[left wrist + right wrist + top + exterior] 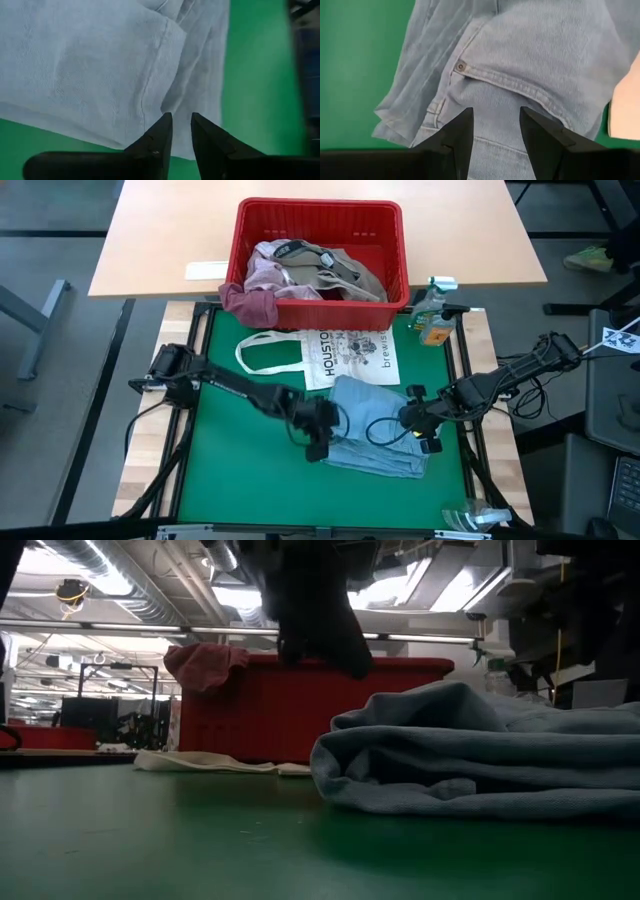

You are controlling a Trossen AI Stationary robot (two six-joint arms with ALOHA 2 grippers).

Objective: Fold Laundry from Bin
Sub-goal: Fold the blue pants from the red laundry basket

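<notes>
A light blue denim garment [375, 430] lies bunched and folded on the green mat [240, 470]; it also shows in the low view [480, 755]. My left gripper [318, 442] hangs at its left edge, its fingers [181, 125] a narrow gap apart over the cloth's border. My right gripper [424, 438] is open over the garment's right part, above a riveted pocket seam [461, 66]. The red bin [320, 204] stands at the far side with pink and khaki-grey pieces [320, 270] inside. A maroon piece [250, 305] hangs over the bin's left rim.
The white tote bag printed "HOUSTON" [345, 355] lies flat on the mat between the bin and the denim garment. A small bottle and other items [435, 320] stand at the bin's right. A clear plastic object [470, 518] lies at the near right corner.
</notes>
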